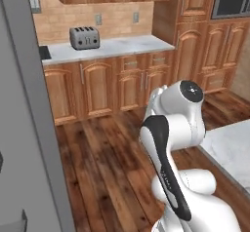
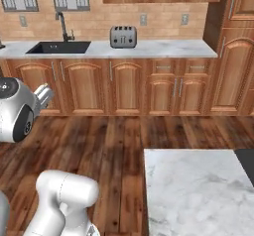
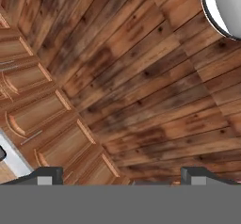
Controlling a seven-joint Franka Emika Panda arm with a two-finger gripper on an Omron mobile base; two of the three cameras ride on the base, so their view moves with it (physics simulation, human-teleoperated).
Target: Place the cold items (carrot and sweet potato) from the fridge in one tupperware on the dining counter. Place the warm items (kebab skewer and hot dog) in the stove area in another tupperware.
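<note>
Below the gripper (image 3: pixel 121 176), bare wooden floor (image 3: pixel 141 86) and a run of cabinet doors (image 3: pixel 52 124) off to one side. Fingertips (image 3: pixel 47 175) spread wide apart, nothing between them. No carrot, sweet potato, kebab skewer, hot dog or tupperware anywhere ahead of the tool; whereabouts cannot be told. Far beyond the arm, a toaster (image 2: pixel 123 36) and sink (image 2: pixel 58 47) on the back counter (image 2: pixel 163 48); near beside the base, a marble dining counter (image 2: pixel 198 190). Judged in advance: carrot and sweet potato stiff, fairly light, rounded and prone to roll, best pinched across the thick middle. Hot dog softer, needing gentle pressure; skewer thin, best taken at the food.
</note>
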